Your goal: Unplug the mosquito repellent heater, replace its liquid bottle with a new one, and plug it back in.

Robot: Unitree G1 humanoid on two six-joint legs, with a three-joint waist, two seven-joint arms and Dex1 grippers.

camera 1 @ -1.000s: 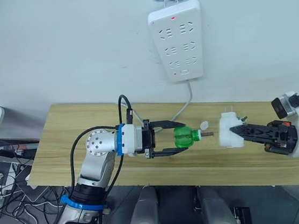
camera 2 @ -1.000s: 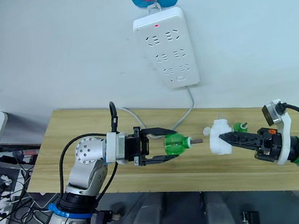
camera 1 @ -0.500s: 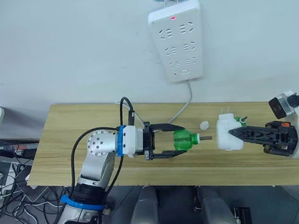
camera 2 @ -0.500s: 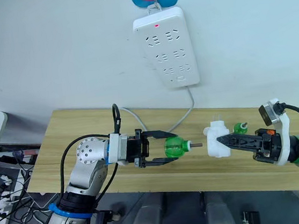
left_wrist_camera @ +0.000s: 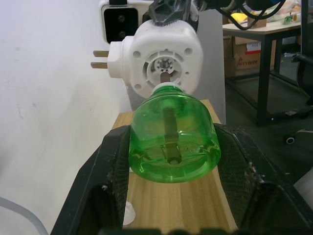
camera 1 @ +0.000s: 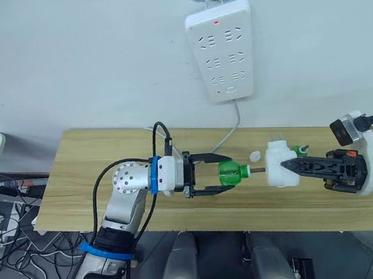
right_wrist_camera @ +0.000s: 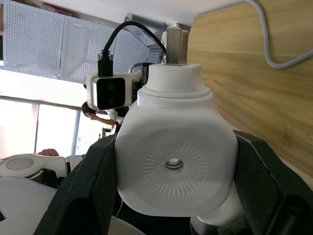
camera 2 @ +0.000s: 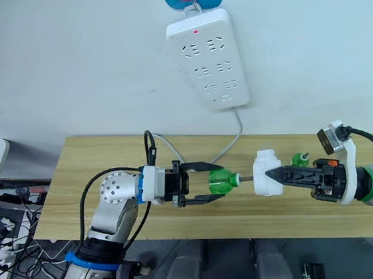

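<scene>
- The left gripper (camera 1: 212, 173) was closed on the green liquid bottle (camera 1: 230, 173), its two black fingers pressing the bottle's rounded sides, with the neck and the thin wick (camera 1: 258, 169) pointing towards the heater.
- The right gripper (camera 1: 296, 165) was clamped on the mosquito repellent heater (camera 1: 278, 165), which hung above the wooden table (camera 1: 82, 171) just beside the bottle's neck, well below the power strip (camera 1: 221, 50) on the wall.
- In the left wrist view the heater's round socket (left_wrist_camera: 164, 73) faced the bottle head-on, the wick tip at or just inside the opening and the plug prongs (left_wrist_camera: 100, 59) sticking out sideways.
- I judged the step to be seating the new bottle in the heater; the neck was not yet home.
- Risk: if the wick met the socket off-centre, it could bend or snap as the two arms closed together.
- Risk: the bottle is smooth and round, so a push along its axis might make it slide back between the fingers instead of going in.
- Risk: a thread started crooked could jam, and a tilted bottle might leak.
- Behind the heater on the table lay a small white cap (camera 1: 254, 154) and another green-topped bottle (camera 1: 299, 149), near enough that the right arm could knock them.
- Farthest, the strip's red light (camera 1: 215, 22) was lit, its cable (camera 1: 229, 131) trailing down to the table.
</scene>
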